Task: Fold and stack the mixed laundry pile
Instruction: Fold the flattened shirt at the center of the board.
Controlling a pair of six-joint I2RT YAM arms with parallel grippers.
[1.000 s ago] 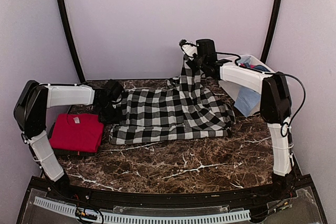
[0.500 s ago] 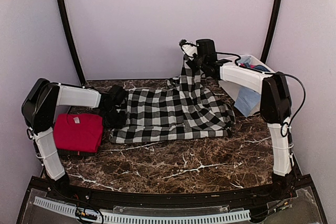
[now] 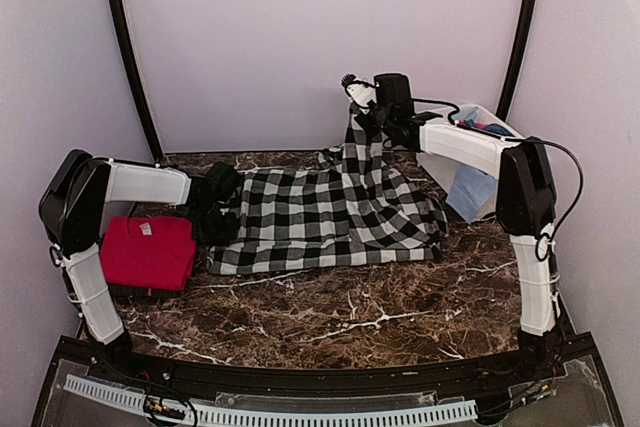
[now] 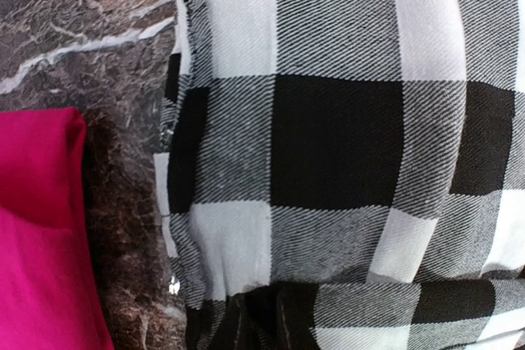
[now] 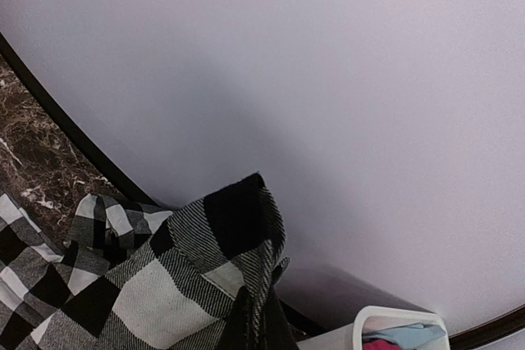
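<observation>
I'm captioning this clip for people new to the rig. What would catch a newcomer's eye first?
The black-and-white checked garment spreads over the middle of the marble table, its far corner held up high by the right gripper. To its left lies a folded red tee, with the left gripper at the garment's left edge. At the far right, light blue cloth hangs over a white tub.

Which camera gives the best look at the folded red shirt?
The top view: the red shirt lies there whole, folded, on the left of the table, beside the checked cloth. The left wrist view catches only a strip of it along its left border. The right wrist view shows none of it.
</observation>
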